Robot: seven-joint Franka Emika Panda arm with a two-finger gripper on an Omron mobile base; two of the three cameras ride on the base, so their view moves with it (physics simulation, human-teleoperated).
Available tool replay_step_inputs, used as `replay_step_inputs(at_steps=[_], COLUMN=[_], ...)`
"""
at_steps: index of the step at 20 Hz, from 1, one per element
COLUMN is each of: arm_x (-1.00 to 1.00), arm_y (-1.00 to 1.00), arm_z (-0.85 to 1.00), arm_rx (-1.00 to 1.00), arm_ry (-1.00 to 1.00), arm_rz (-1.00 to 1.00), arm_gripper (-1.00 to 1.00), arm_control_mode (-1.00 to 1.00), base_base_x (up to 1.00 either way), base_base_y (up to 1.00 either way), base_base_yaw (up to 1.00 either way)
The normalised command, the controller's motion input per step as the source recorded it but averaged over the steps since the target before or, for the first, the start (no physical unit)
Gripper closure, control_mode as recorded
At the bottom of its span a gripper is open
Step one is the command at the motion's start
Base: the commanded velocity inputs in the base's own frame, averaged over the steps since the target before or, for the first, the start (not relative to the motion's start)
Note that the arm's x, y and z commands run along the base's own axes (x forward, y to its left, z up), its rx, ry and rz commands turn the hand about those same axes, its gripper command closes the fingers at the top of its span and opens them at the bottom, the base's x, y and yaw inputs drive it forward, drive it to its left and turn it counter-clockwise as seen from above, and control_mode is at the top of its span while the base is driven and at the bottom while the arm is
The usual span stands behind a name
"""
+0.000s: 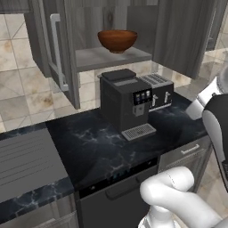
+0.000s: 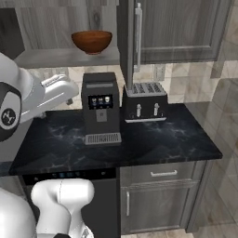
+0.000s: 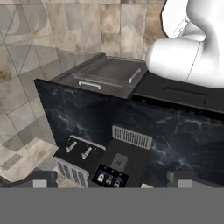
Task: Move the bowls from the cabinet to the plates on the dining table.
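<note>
The gripper (image 3: pixel 109 183) stands wide open, its two dark fingertips (image 3: pixel 40 183) far apart at the bottom of the hand view, holding nothing and touching nothing; it looks down from above on the coffee machine (image 3: pixel 117 168) and the toaster (image 3: pixel 74 161). The brown bowl (image 1: pixel 117 40) sits upright on the bottom shelf of the open cabinet (image 1: pixel 111 57), wood-like, round and deep, with nothing inside it. It rests above the coffee machine, which stands on the black marble counter (image 1: pixel 93 147) just beside the toaster. A cabinet door (image 1: pixel 53 53) with a long silver handle hangs open to the left of the shelf
</note>
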Motion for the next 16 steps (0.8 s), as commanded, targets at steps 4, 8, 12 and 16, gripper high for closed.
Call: replay_step_inputs(at_steps=[4, 8, 12, 16], arm_x=[0.00, 0.03, 0.15, 0.32], arm_y=[0.00, 0.02, 0.21, 0.32], arm_z=[0.41, 0.44, 0.25, 0.04], arm_rx=[0.00, 0.00, 0.00, -0.05], arm_ry=[-0.03, 0.00, 0.00, 0.00], arm_rz=[0.11, 0.06, 0.00, 0.00], arm_gripper=[-1.00, -1.00, -1.00, -1.00], arm_control_mode=[-1.00, -1.00, -1.00, -1.00], base_base_x=[0.00, 0.00, 0.00, 0.00], base_base_y=[0.00, 0.00, 0.00, 0.00], base_base_yaw=[0.00, 0.00, 0.00, 0.00])
